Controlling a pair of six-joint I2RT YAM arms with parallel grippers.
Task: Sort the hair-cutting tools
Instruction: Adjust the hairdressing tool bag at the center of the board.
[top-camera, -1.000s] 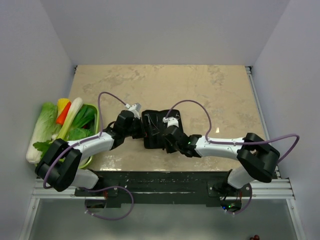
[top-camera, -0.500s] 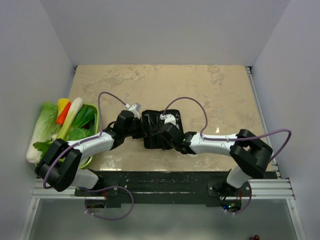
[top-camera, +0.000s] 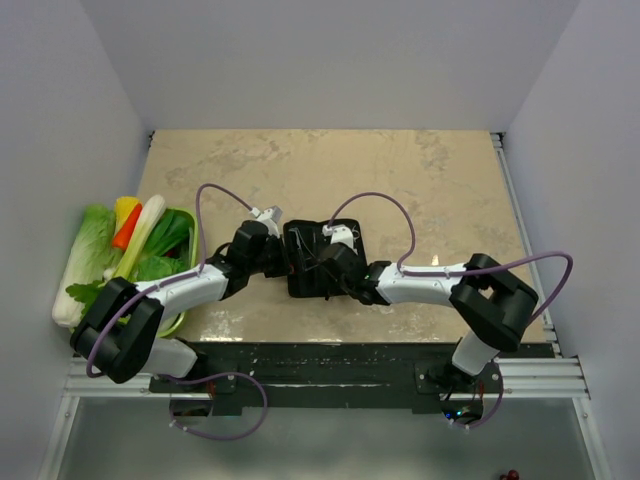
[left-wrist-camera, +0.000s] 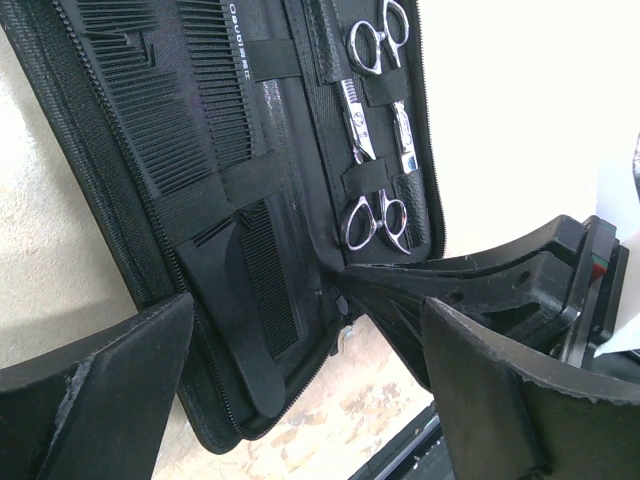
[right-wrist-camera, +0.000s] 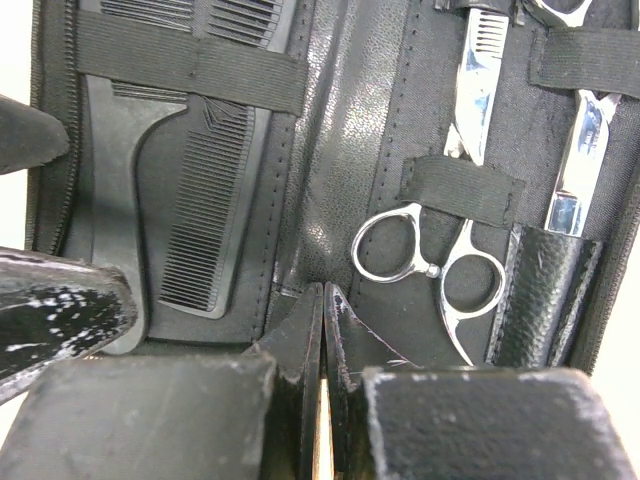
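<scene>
The black case (top-camera: 303, 277) lies open on the table. Under its elastic straps sit the hair-cutting tools: two black combs (left-wrist-camera: 170, 110) (left-wrist-camera: 262, 290) on one half and two silver scissors (left-wrist-camera: 375, 45) (left-wrist-camera: 375, 222) on the other. My left gripper (left-wrist-camera: 300, 400) hangs open over the case's near corner with nothing between its fingers. My right gripper (right-wrist-camera: 323, 300) is shut, its tips against the case's middle fold at the near edge, beside the ring handles of one pair of scissors (right-wrist-camera: 440, 262) and a comb (right-wrist-camera: 195, 200). From above, both grippers (top-camera: 280, 258) (top-camera: 336, 268) crowd the case.
A green basket (top-camera: 184, 214) with a cabbage (top-camera: 88, 250), a carrot (top-camera: 127, 228) and other vegetables sits at the table's left edge. Pale walls close in the left, right and far sides. The beige tabletop (top-camera: 420, 180) stretches beyond the case.
My right arm has drawn in to the left, and its gripper has slid a little farther onto the case. The left arm has not moved.
</scene>
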